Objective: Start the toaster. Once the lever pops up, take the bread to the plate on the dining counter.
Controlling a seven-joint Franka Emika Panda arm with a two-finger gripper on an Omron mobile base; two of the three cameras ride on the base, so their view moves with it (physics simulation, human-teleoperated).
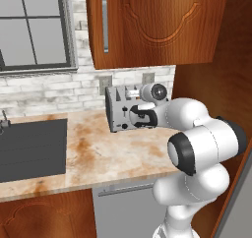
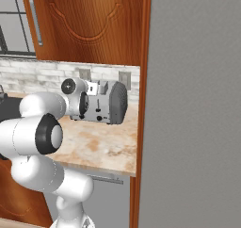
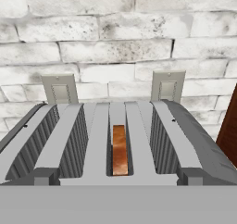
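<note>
The silver-grey toaster (image 1: 117,109) (image 2: 112,102) stands at the back of the marbled worktop, against the brick wall. In the hand view I look down over its front edge onto the toaster's top (image 3: 97,140), and the bread (image 3: 120,149) sits sunk in the middle slot, brown crust up. My gripper (image 1: 134,118) is held level right in front of the toaster's front face, open, with nothing between its fingers. The plate and the dining counter are out of view.
Two wall outlets (image 3: 59,90) (image 3: 167,85) sit on the brick wall behind the toaster. A dark sink (image 1: 29,148) lies at the worktop's left. A wooden upper cabinet (image 1: 152,20) hangs above. A wood side panel (image 1: 211,79) and a grey wall (image 2: 193,104) close the right side.
</note>
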